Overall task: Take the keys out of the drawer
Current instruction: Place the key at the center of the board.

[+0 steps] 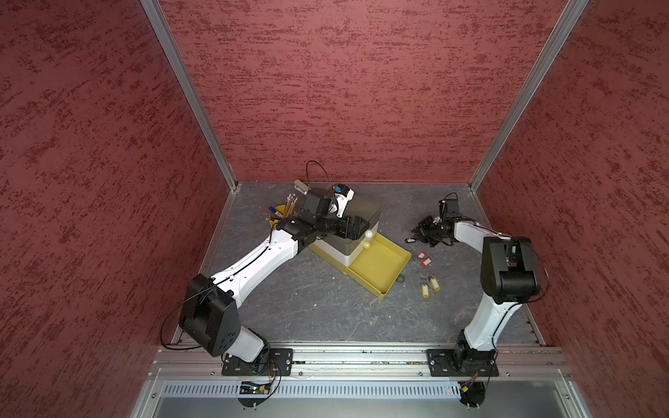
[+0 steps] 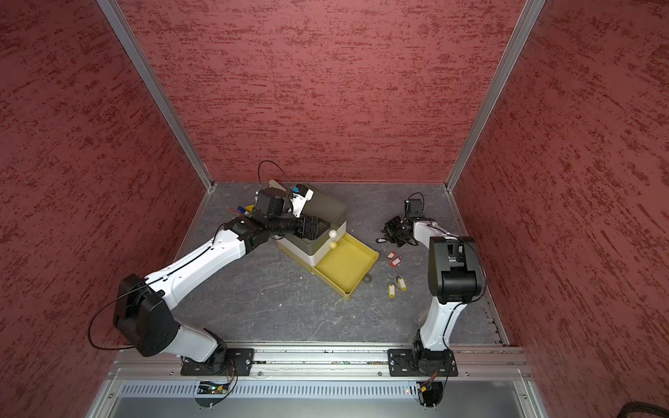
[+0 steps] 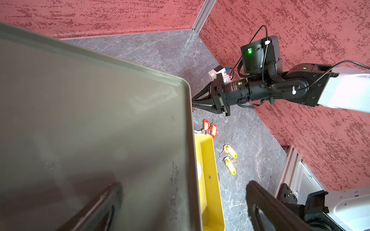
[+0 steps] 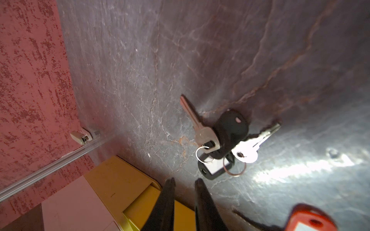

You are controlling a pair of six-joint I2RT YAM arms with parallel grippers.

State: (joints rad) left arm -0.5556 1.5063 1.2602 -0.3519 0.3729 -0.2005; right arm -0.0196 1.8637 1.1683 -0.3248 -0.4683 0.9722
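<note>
The yellow drawer (image 1: 376, 266) (image 2: 344, 266) stands pulled out of the cabinet (image 1: 364, 210), and no keys show in it. The keys lie on the table to its right. A red-tagged pair (image 1: 424, 258) (image 3: 210, 129) lies nearest the drawer, with a yellow-tagged pair (image 1: 430, 286) (image 3: 230, 160) closer to the front. A black-tagged pair (image 1: 411, 240) (image 4: 230, 128) lies flat just beyond my right gripper (image 1: 420, 231) (image 4: 185, 182). That gripper is open by a narrow gap and holds nothing. My left gripper (image 1: 353, 226) (image 3: 184, 200) is wide open over the cabinet's top edge.
A yellow cup of pencils and pens (image 1: 280, 211) stands behind the left arm, near the left wall. Round knobs (image 1: 368, 234) stick out of the cabinet's front. Red walls enclose the table on three sides, and a rail runs along the front.
</note>
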